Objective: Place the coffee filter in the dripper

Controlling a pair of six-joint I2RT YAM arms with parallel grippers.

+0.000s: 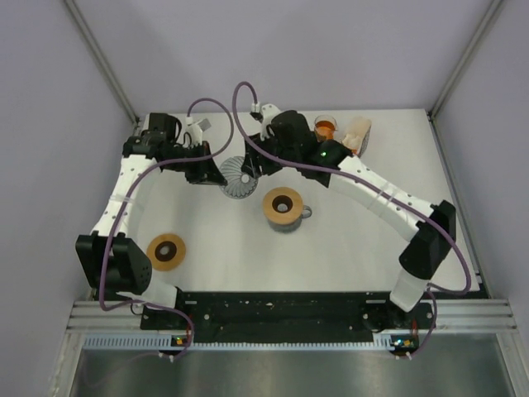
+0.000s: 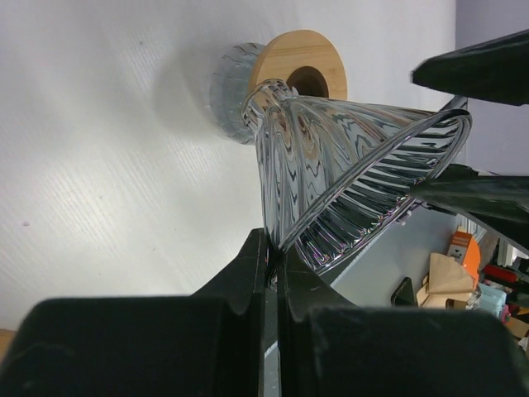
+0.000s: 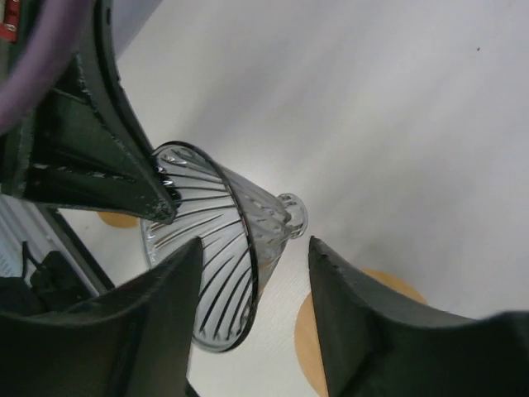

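My left claw (image 2: 271,248) is clamped on the rim of the clear ribbed dripper (image 2: 331,157), which juts just ahead. My right claw (image 3: 256,248), spread wide, straddles the cone's rim. It is likely rigid, slick and breakable, so the rim is the best grip. I can see what looks like the coffee filter.

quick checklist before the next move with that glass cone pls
1. Grip: left fingers shut on the glass cone at its rim: ok.
2. Second hold: right fingers open, one on each side of the cone's rim: ok.
3. Cone upright: ok, it is roughly upright with its wide mouth facing up.
4. Seat: tan-ringed vessel upright on the table, centre hole unblocked: ok.
5. Location of the coffee filter: likely the tan paper at the back right of the table.
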